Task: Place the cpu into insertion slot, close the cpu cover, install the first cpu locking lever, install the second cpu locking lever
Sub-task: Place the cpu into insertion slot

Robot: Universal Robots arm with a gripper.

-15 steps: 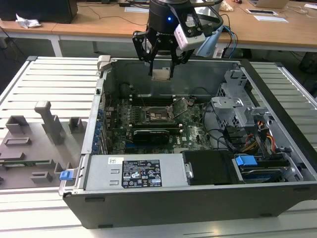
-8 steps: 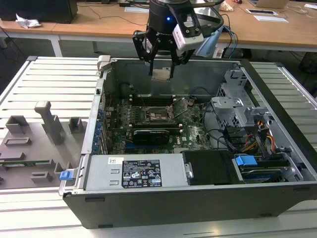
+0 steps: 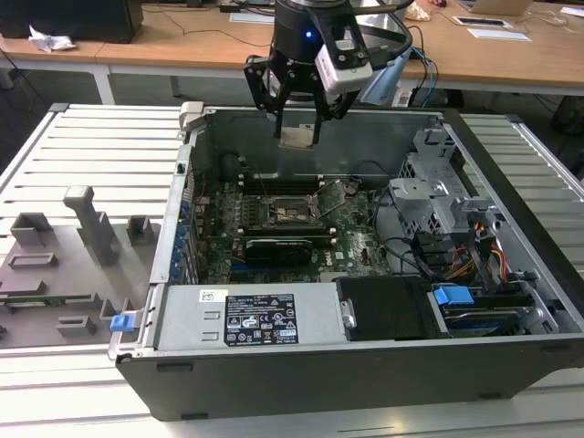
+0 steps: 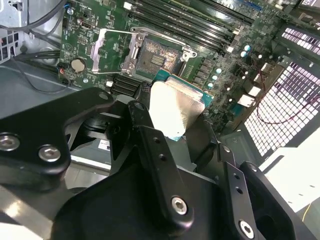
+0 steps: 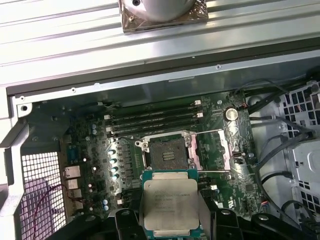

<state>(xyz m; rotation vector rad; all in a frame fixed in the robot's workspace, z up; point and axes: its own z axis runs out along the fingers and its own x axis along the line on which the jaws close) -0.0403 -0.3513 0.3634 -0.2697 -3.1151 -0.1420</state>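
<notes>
My gripper (image 3: pixel 298 137) hangs above the open computer case (image 3: pixel 173 228), shut on the cpu (image 3: pixel 298 136). The cpu (image 5: pixel 170 202) is a flat square chip with a silver-beige top, and black fingers (image 4: pixel 142 117) clamp two opposite edges of the cpu (image 4: pixel 175 107). Below it on the green board lies the insertion slot (image 5: pixel 167 152), a dark square socket with a metal rim, uncovered and empty in both wrist views (image 4: pixel 157 57). The cpu cover (image 5: pixel 215 150) is swung open beside the slot and lies flat as a silvery frame (image 4: pixel 111 50). In the exterior view the slot (image 3: pixel 294 212) sits well below the chip.
Memory sticks (image 5: pixel 150 120) run along one side of the slot. A black card (image 3: pixel 278 246), a power supply (image 3: pixel 246 315) and a drive cage with cables (image 3: pixel 447 219) crowd the case. A grey fixture plate (image 3: pixel 73 246) lies at the exterior view's left.
</notes>
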